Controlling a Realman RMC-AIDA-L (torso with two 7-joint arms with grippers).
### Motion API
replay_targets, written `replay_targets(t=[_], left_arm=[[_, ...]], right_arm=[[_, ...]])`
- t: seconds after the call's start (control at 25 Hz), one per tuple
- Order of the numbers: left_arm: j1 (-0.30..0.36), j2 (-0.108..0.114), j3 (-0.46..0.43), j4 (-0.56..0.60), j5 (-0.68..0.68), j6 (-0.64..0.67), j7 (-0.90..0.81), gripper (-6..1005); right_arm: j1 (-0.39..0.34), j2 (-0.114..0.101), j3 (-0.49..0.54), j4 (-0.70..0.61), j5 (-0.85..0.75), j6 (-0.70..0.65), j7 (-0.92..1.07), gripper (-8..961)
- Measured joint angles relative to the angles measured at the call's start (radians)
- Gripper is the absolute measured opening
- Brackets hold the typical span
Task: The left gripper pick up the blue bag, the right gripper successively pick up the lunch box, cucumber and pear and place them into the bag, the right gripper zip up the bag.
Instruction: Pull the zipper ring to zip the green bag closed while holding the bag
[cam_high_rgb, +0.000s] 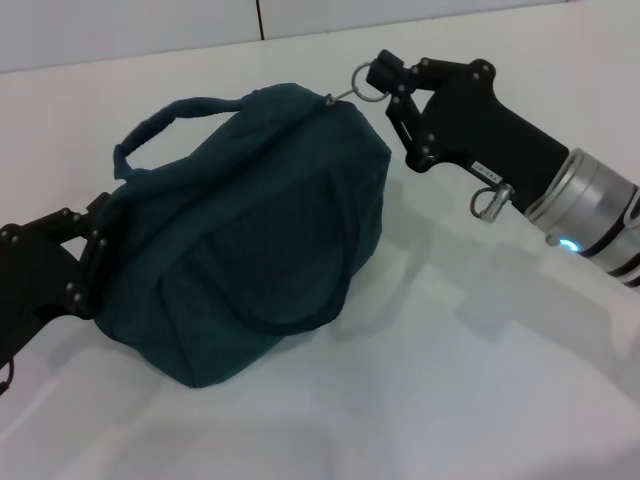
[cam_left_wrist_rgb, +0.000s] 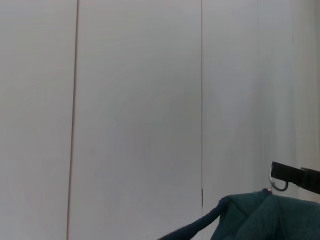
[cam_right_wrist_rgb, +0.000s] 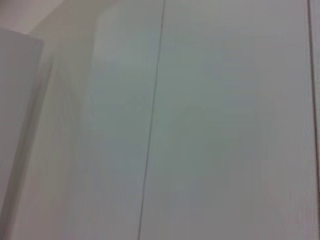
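Your right gripper (cam_high_rgb: 375, 78), black two-fingered claw, pinches the metal ring pull (cam_high_rgb: 362, 88) at the far top end of the dark teal fabric blue bag (cam_high_rgb: 250, 240) on your white table (cam_high_rgb: 480, 380), while your left gripper (cam_high_rgb: 85, 250) clamps the bag's near end.

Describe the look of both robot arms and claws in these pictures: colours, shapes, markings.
The right gripper is a matte black two-fingered claw with visible screws on an angular black body, a small white label, and a metal pin with a ring. Behind it sits a ribbed silver wrist with a glowing blue light. The left gripper is a matching black, screw-studded claw; its wrist is out of view.
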Motion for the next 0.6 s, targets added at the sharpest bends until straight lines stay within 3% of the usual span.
replay_targets(t=[0.32,0.6], left_arm=[[0.009,-0.001,-0.009,0.009,0.009,0.011,-0.002,121],[-0.011,-0.016,-0.003,0.012,0.047,0.037,-0.058,140]], right_arm=[[-0.012,-0.001,0.002,0.021,0.0,0.0,0.035,17],[-0.008,0.004,-0.008,0.023,-0.004,0.002,0.04,17]])
